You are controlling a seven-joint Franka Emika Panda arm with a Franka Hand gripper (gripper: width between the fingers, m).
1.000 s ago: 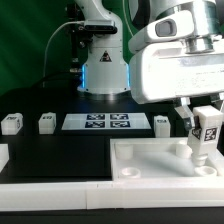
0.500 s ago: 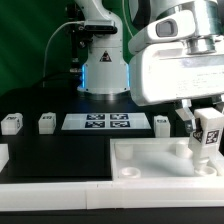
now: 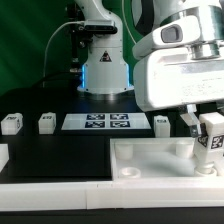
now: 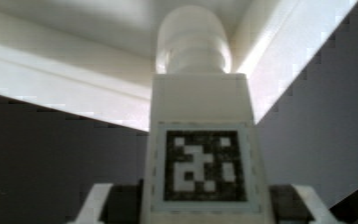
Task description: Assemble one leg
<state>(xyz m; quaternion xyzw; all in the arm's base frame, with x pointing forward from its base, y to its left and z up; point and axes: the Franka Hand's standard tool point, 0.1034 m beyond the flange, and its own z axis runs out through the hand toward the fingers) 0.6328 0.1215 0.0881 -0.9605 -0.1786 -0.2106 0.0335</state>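
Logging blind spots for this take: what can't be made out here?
Exterior view: the tray's right end, cut off by the frame edge.
Exterior view: markings on the small blocks, too small to read.
Wrist view: whatever lies under the leg's tip, hidden by the leg itself.

Exterior view sat low and close at the table (image 3: pixel 60 150) edge, faced the arm's base (image 3: pixel 103 62) across the tray (image 3: pixel 140 146), wrist view looked very closely down along the leg (image 4: pixel 202 150) toward the tray's wall, both views shared leg and tray corner

tray walls (image 3: pixel 150 147) closely flank the leg (image 3: pixel 211 135) low down.
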